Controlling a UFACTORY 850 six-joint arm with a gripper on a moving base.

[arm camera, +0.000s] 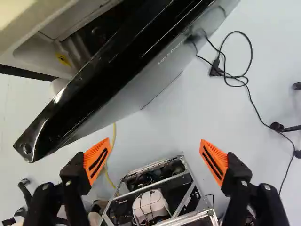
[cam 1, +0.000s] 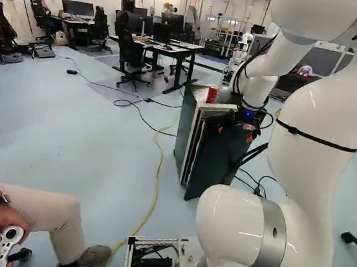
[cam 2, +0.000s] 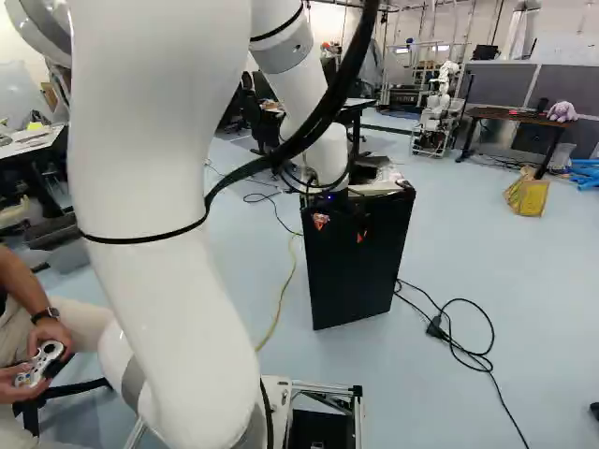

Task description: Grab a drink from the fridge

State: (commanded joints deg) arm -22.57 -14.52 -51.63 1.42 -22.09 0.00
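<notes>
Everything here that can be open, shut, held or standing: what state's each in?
Glossy black fridge door, partly open.
Black two-fingered hand with orange pads, open.
Red cylindrical can, standing on the black fridge.
White plastic game controller, held.
Long black cable, looped on the pale blue floor.

The pale blue floor (cam 1: 116, 165) carries the fridge (cam 2: 360, 271), its door ajar. A yellow cable (cam 1: 158, 180) trails nearby; beyond the fridge's other side, a black cable (cam 2: 491, 323) lies looped. Farther off are a desk (cam 1: 191, 67), a chair (cam 1: 131, 53) and a yellow bag (cam 2: 531, 197). A red can (cam 1: 212, 95) stands on the fridge.
</notes>
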